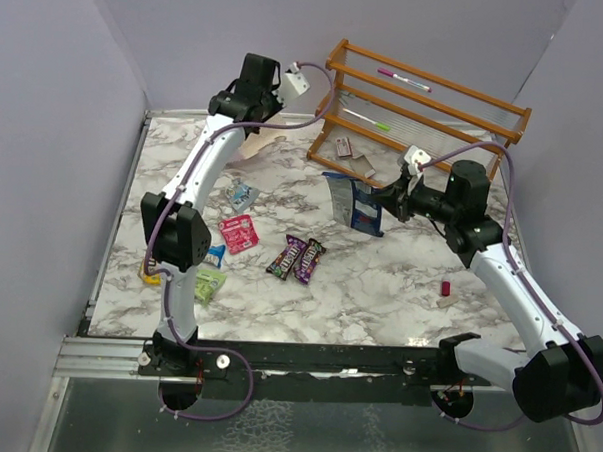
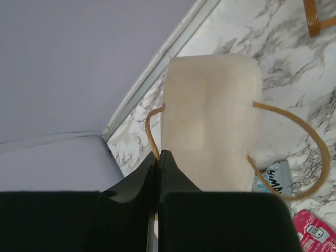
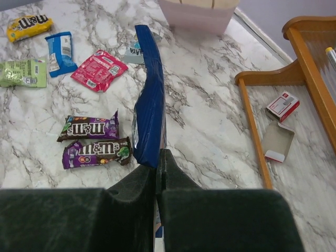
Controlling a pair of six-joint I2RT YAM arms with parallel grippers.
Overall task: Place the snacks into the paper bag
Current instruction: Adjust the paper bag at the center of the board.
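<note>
My left gripper (image 2: 158, 153) is shut on one cord handle (image 2: 149, 131) of the pale pink paper bag (image 2: 210, 121), at the table's far left (image 1: 253, 147). My right gripper (image 3: 159, 152) is shut on the edge of the big blue cookie bag (image 3: 148, 105) and holds it above mid-table (image 1: 355, 203). Two dark M&M's bars (image 3: 89, 127) (image 3: 97, 152) lie on the table below it. Red (image 3: 98, 70), blue-white (image 3: 59, 51), green (image 3: 22, 72) and yellow (image 3: 29, 25) packets lie further left. A light blue wrapper (image 2: 273, 181) lies by the paper bag.
The orange slatted rack (image 1: 427, 106) stands at the back right with pink (image 1: 403, 80) and green (image 1: 366, 119) markers on it. A small red-white box (image 3: 282, 105) lies by its foot. A tiny red stub (image 1: 445, 287) lies at the right. Walls close in on left and back.
</note>
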